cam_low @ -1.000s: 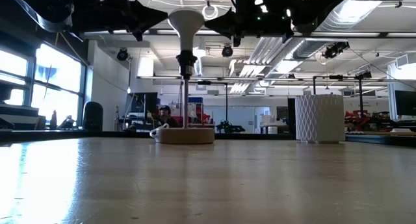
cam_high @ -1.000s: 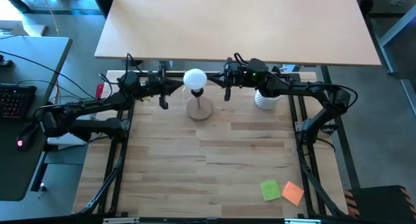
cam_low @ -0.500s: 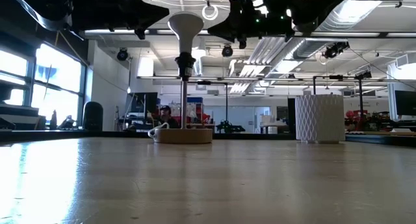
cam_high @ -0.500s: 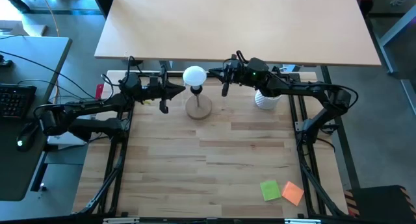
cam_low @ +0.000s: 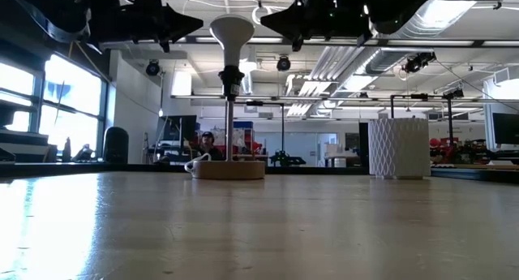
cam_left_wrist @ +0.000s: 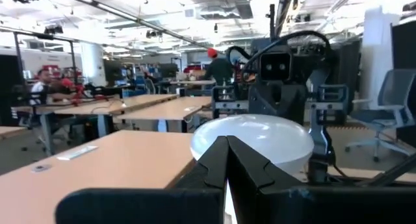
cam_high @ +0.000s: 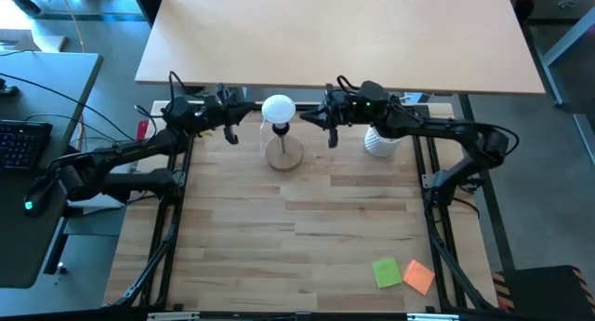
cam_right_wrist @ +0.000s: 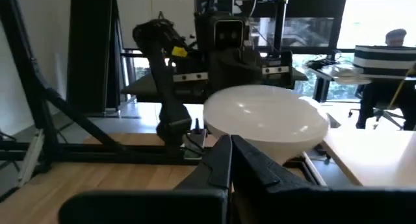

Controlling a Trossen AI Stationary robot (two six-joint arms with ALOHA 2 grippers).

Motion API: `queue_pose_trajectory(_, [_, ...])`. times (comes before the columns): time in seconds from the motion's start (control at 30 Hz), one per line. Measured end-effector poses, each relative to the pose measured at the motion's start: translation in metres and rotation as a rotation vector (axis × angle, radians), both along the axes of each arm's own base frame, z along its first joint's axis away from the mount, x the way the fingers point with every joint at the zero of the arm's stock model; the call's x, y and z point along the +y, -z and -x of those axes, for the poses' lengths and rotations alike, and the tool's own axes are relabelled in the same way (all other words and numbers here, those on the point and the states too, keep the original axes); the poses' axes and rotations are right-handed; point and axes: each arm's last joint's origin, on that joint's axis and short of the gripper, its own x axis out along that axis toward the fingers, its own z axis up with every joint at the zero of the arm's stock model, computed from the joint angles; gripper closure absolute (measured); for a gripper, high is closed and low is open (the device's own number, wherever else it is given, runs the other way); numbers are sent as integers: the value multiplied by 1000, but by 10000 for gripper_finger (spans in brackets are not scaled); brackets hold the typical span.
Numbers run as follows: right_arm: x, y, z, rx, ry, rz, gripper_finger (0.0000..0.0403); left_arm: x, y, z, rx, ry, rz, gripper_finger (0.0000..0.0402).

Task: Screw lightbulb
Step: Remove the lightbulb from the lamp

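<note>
The small matte white lightbulb point(cam_high: 278, 109) with its round globe head stands upright, globe uppermost, its cone-shaped neck tapering down into the black socket point(cam_low: 231, 79) atop the thin stem of the round wooden lamp base point(cam_high: 284, 154). Its long axis runs vertical, so any turning has to go about that upright line.

The bulb sits between the two sets of jaws, at roughly their height. The left gripper point(cam_high: 253, 111) points at the globe from one side, its tips just beside the white surface; the right gripper point(cam_high: 308, 118) points at it from the opposite side, about as close. In each wrist view the globe fills the space directly ahead of the dark fingertips, so the bulb lies straight in front of both. The two arms look about equally near.

Both pairs of jaws are pressed together, fingers meeting in a point, and neither holds anything. Whether the left tips actually touch the globe I cannot tell. Judging from this, either gripper must spread its fingers before it can clasp the globe and twist it.
</note>
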Motion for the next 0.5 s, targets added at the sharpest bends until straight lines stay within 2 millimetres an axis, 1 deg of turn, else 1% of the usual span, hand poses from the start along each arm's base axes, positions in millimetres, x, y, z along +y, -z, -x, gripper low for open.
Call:
queue_pose_trajectory(0.13, [-4, 3, -4, -41, 3, -3, 402, 6, 6, -5, -7, 10, 31, 401])
queue_pose_trajectory(0.3, [-7, 10, -9, -39, 5, -19, 402, 12, 14, -14, -20, 47, 46, 401])
queue_pose_trajectory(0.5, [-13, 16, -15, -81, 33, -30, 402, 16, 17, -19, -65, 85, 70, 402])
